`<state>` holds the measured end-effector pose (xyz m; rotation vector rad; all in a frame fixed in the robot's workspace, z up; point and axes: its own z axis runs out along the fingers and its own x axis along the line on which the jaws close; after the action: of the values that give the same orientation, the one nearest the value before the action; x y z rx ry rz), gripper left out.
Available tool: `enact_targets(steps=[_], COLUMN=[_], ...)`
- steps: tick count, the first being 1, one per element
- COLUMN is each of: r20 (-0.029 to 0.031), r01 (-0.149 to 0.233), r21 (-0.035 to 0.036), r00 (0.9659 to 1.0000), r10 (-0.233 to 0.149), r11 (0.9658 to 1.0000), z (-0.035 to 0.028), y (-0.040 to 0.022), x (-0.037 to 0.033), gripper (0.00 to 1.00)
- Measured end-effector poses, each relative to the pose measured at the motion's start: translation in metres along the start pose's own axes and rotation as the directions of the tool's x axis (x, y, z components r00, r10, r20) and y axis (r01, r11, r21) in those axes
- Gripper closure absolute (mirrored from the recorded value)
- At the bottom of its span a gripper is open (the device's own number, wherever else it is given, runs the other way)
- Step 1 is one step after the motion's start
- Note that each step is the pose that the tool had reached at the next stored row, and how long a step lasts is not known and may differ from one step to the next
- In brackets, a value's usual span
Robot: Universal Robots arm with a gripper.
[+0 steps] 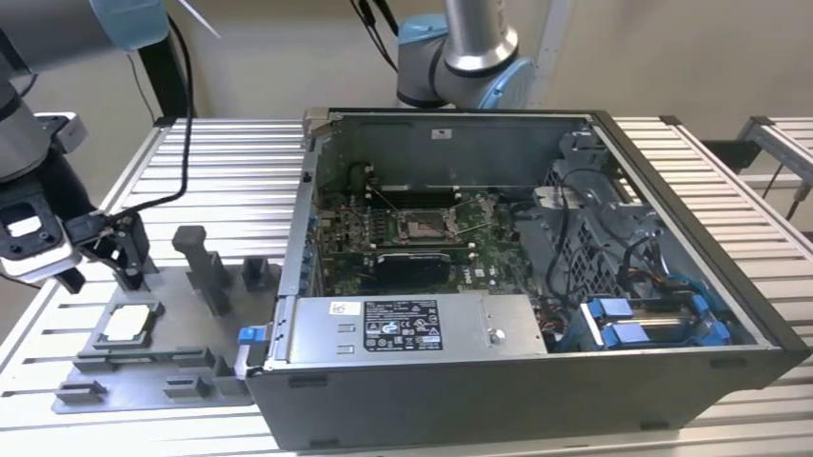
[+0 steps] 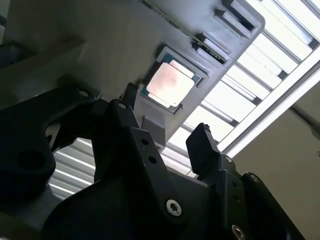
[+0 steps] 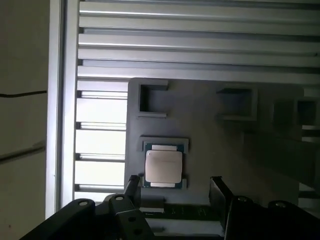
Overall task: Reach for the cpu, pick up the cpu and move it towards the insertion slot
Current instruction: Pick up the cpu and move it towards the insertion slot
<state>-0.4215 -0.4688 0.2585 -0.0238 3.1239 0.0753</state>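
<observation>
- Claw is empty, jaws wide, gap broader than the cpu. It hangs above the chip, a bit off to one side, not touching.
- Cpu lies flat, silver face up, in a shallow pocket of the grey tray on the bench, at the exterior view's left.
- In the first wrist view the chip sits just off the line between the two fingers, so not centred yet.
- Doing the reach well, imo: centre over the chip first, then come straight down w/ fingers square to its edges. Grip the sides only, and gently. It's a thin part & the pocket rim looks to leave little room.
- Insertion slot is on the green board inside the open PC case, well apart from the chip, toward the exterior view's right.
- In the way: upright grey posts on the tray, just beside the claw, could snag it. The case's side wall stands between tray & slot.
</observation>
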Motion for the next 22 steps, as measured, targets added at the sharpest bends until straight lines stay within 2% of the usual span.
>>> enact_targets(steps=[22], r20=[0.0002], r01=[-0.006], r21=[0.0002], r00=[1.0000], r10=[0.006], r11=[1.0000], z=[0.0399], y=[-0.0018], x=[0.0052], gripper=[0.00])
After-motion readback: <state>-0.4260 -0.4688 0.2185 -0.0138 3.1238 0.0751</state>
